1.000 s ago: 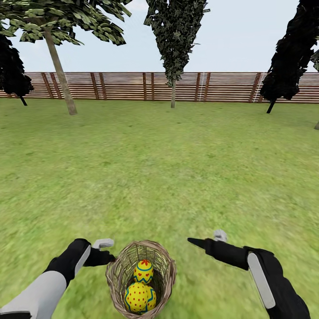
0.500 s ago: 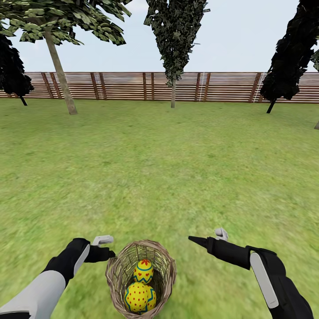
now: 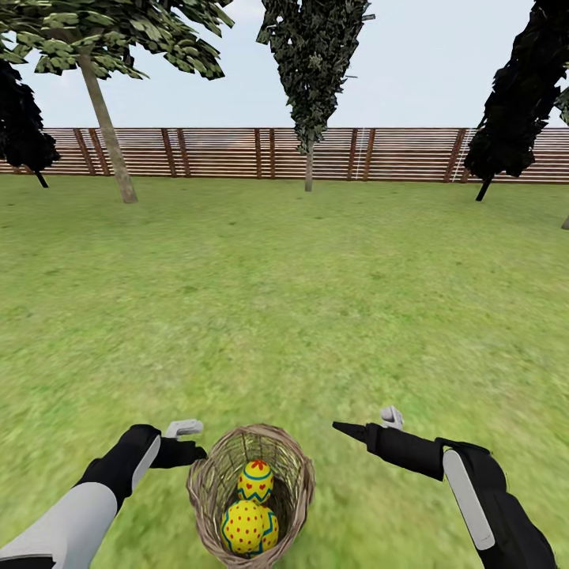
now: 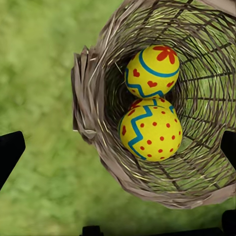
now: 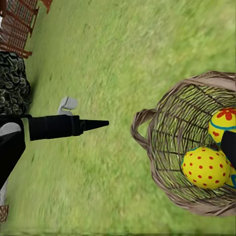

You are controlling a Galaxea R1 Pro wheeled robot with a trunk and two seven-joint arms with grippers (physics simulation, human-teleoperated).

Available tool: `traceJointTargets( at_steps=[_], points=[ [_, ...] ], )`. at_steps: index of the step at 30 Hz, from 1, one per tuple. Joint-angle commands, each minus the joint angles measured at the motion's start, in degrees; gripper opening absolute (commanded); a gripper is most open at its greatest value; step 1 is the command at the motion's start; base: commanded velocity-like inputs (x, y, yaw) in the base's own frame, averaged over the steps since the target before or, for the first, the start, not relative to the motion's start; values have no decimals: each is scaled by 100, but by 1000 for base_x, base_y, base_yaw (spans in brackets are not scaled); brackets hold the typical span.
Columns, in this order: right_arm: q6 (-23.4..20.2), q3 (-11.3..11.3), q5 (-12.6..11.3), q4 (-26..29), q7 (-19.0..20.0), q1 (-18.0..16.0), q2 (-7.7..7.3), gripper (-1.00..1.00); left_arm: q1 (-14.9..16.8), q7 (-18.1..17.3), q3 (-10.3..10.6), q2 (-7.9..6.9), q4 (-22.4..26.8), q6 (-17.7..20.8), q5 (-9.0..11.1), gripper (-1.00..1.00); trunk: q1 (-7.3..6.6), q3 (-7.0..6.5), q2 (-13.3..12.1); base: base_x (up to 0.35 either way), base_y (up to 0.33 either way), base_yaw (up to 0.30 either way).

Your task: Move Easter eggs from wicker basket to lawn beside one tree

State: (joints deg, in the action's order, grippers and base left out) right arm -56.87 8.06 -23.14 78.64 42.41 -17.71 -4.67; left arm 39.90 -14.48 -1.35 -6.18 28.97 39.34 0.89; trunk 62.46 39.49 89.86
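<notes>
Basket (image 3: pixel 251 494) on lawn (image 3: pixel 300 300), between grippers; three eggs visible inside, dotted egg (image 4: pixel 150 130) touching flowered egg (image 4: pixel 152 71). Left gripper (image 3: pixel 187 442) beside rim, spread wide. Right gripper (image 3: pixel 365 424) apart, aperture unclear. Risk: finger catching rim tips basket; stacked eggs may roll.

Brown slatted fence (image 3: pixel 237 152) across far edge; dark conifers (image 3: pixel 314 71) before it; pale sky (image 3: pixel 442 71) above.

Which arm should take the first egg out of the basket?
Left, probably. The left gripper sits open right at the wicker basket rim; the right gripper is farther off over grass.
</notes>
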Motion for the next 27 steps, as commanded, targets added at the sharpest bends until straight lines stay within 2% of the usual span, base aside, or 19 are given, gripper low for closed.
traceJointTargets(
  at_steps=[1,2,4,9,12,19,22,27],
  points=[
    [-26,-87,18,2,30,-4,1,100,2,-13,-14,2,6,31,8,100,22,24,44,0,0,0],
    [-26,-205,19,2,30,-4,-3,100,1,-9,-14,0,8,28,8,100,44,42,84,0,0,0],
    [-26,-586,38,-3,22,-4,-2,100,4,2,-14,-15,11,21,8,100,88,78,165,0,0,0],
    [-11,-1020,62,-20,-27,-4,0,100,4,5,-15,-58,11,6,8,100,198,167,365,0,0,0],
    [-9,-1076,64,-23,-37,-4,1,100,8,-13,-87,-144,12,2,16,100,264,221,485,0,0,0],
    [-8,-1095,59,-24,-40,-4,1,100,9,-22,-984,-197,202,9,12,100,418,347,766,0,0,0],
    [-8,-1095,57,-24,-40,-4,-2,100,22,-20,-1086,-199,277,39,9,100,483,401,887,0,0,0],
    [-8,-1089,56,-24,-40,-4,-7,100,20,-19,-1099,-185,383,48,-11,100,593,490,1087,0,0,0]
  ],
)
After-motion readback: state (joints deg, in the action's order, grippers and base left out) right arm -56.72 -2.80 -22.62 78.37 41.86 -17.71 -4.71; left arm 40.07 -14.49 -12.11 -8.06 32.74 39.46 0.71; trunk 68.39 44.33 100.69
